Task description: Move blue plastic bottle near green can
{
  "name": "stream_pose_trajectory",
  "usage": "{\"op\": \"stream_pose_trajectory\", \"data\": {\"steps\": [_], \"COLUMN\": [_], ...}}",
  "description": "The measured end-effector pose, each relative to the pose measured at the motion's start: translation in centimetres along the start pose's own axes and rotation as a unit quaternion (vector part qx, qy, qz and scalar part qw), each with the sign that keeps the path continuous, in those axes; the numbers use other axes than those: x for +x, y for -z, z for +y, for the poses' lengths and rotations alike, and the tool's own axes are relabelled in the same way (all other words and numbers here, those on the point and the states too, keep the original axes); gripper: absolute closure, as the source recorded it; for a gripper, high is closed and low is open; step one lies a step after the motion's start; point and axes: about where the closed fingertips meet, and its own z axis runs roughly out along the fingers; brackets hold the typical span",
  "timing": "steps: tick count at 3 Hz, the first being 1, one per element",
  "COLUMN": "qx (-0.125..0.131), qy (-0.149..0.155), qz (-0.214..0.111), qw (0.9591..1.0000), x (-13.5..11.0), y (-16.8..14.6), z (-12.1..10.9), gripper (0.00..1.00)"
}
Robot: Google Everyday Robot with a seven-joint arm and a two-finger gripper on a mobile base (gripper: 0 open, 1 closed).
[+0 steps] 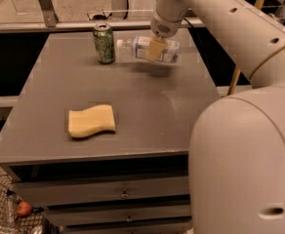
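Note:
The green can [104,43] stands upright at the far left part of the grey table [147,101]. The blue plastic bottle [141,48] lies on its side in the air, held a little above the table, its white cap end close to the can's right side. My gripper [155,50] is shut on the bottle's labelled middle, coming down from the white arm at the top right. The bottle casts a shadow on the table just below it.
A yellow sponge [91,121] lies on the near left part of the table. The robot's large white body [245,160] fills the right foreground. A metal rail [45,27] runs behind the table. Drawers sit under the table's front edge.

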Motion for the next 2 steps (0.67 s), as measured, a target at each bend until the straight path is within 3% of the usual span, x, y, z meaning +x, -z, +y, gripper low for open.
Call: {"op": "stream_pose_trajectory", "data": {"steps": [2], "qx": [0.002], "qy": [0.000], "qz": [-0.002], "qw": [1.0000], "x": [-0.38], "y": [0.00], "z": [-0.25], "gripper": [1.00]}}
